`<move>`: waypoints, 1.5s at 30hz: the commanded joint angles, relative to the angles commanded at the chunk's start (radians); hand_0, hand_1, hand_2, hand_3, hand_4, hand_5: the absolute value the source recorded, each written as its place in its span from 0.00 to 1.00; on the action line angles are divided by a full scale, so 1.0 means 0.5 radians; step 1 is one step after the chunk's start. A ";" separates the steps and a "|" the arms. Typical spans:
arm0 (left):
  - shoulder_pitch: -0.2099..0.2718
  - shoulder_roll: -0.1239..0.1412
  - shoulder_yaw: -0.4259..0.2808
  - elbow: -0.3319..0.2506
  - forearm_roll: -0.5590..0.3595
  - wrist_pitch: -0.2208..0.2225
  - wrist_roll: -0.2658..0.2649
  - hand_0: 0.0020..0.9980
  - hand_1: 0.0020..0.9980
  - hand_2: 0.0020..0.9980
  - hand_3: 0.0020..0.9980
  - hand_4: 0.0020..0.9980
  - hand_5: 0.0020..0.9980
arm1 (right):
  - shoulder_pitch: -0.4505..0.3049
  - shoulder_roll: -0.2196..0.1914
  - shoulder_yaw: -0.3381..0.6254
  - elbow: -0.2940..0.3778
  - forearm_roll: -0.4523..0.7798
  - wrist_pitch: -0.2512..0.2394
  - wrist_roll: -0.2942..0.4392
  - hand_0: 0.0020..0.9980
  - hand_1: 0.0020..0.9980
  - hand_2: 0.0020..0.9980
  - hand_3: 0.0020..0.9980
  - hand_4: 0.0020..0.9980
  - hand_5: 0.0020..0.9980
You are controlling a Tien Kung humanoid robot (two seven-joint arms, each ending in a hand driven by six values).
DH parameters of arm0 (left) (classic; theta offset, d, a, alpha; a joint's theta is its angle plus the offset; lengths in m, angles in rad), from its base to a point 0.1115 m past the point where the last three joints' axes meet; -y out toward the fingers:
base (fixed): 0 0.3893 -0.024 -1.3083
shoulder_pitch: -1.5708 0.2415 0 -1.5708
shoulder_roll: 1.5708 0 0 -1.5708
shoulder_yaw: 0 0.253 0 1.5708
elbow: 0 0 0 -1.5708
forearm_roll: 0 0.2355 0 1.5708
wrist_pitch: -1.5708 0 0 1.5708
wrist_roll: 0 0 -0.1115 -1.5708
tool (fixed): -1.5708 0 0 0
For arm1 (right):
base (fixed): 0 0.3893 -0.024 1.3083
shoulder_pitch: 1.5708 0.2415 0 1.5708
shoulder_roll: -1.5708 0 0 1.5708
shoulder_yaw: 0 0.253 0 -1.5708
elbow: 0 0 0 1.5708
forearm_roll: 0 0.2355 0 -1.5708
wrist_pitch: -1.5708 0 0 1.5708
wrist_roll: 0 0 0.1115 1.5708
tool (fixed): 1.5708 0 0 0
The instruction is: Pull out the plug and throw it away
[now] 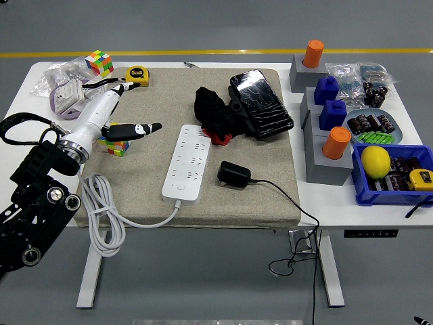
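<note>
**Left hand open over mat's left edge, plug lying loose by the strip**

Left hand (111, 115): fingers (142, 127) spread and straight, holding nothing. One finger points up-right toward the yellow tape (137, 74), another sticks out right toward the strip (187, 161). Hand sits above a cube (110, 144) at the mat's left edge; can't tell if it touches it. Well short of the strip.

Plug (232, 174): black adapter lying on the mat (203, 203), just right of the strip's lower half, not in any socket. Its thin black cord (284, 196) runs right, over the mat edge and hangs off the counter (338, 220) front.

Strip: white, lies lengthwise near mat centre, slightly tilted. Thick white cable (98, 217) leaves its near end and coils at the left, hanging over the counter edge.

Counts:
- cubes: 2 (second cube (99, 62) at far left)
- tape measures: 2 (second tape (421, 178) in the blue bin (379, 196))
- orange cylinders: 2, blue blocks: 2, on grey stands (318, 159) at right
- lemon (375, 161): 1, in the bin
- black pouch (260, 101): 1, far side of mat, beside a black cloth (213, 112)

Arm pose: left arm comes in from lower left, white forearm angled up-right, black elbow joints low at the frame edge. Only a fingertip of the right hand visible, at the bottom right corner.
</note>
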 joint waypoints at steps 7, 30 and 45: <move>0.015 -0.009 -0.016 -0.006 0.002 -0.001 -0.001 0.87 0.94 0.93 0.93 1.00 0.49 | -0.017 0.002 0.000 -0.001 -0.003 0.001 0.002 0.62 0.65 0.68 0.63 0.99 0.53; 0.052 -0.003 -0.060 -0.027 0.011 -0.015 0.000 0.86 0.94 0.93 0.93 1.00 0.46 | -0.018 0.009 0.014 0.003 -0.003 -0.009 0.007 0.62 0.66 0.69 0.63 0.99 0.53; 0.074 -0.009 -0.071 -0.031 0.012 -0.020 0.001 0.86 0.94 0.93 0.93 0.99 0.46 | -0.024 0.014 -0.001 0.004 0.007 -0.007 0.008 0.62 0.66 0.69 0.63 0.99 0.53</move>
